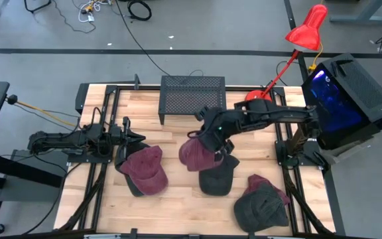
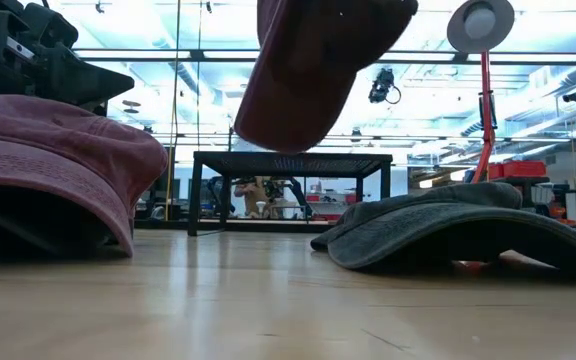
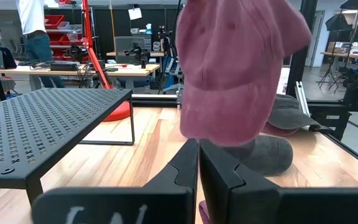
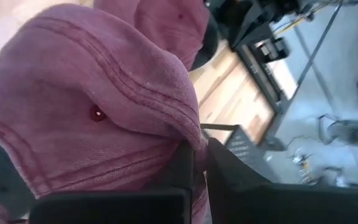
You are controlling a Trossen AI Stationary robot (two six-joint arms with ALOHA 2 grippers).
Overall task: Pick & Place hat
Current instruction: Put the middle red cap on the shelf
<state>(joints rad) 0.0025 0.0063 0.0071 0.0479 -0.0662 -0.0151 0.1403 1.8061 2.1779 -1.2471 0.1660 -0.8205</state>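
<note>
My right gripper (image 1: pixel 208 141) hangs over the table's middle, shut on a maroon hat (image 1: pixel 196 155). The hat also shows in the low view (image 2: pixel 308 70) and the left wrist view (image 3: pixel 235 68), lifted above the wood. A dark grey hat (image 1: pixel 216 178) lies on the table just beneath it. A second maroon hat (image 1: pixel 144 170) rests at the left, in front of my left gripper (image 1: pixel 135 138), which is shut and holds nothing. A grey hat (image 1: pixel 260 204) lies at the near right. My right gripper (image 4: pixel 196 165) pinches a raised fold of the maroon hat's crown cloth (image 4: pixel 188 134) between its two fingers. The fingers slant down at it from the table's right. The hat hangs below the fingers, tilted and clear of the table and of the grey hat.
A black mesh rack (image 1: pixel 192 98) stands at the far middle of the table. A red desk lamp (image 1: pixel 307 30) rises at the far right, beside a dark box (image 1: pixel 350 99) with a lit screen. Bare wood shows along the near edge (image 1: pixel 191 212).
</note>
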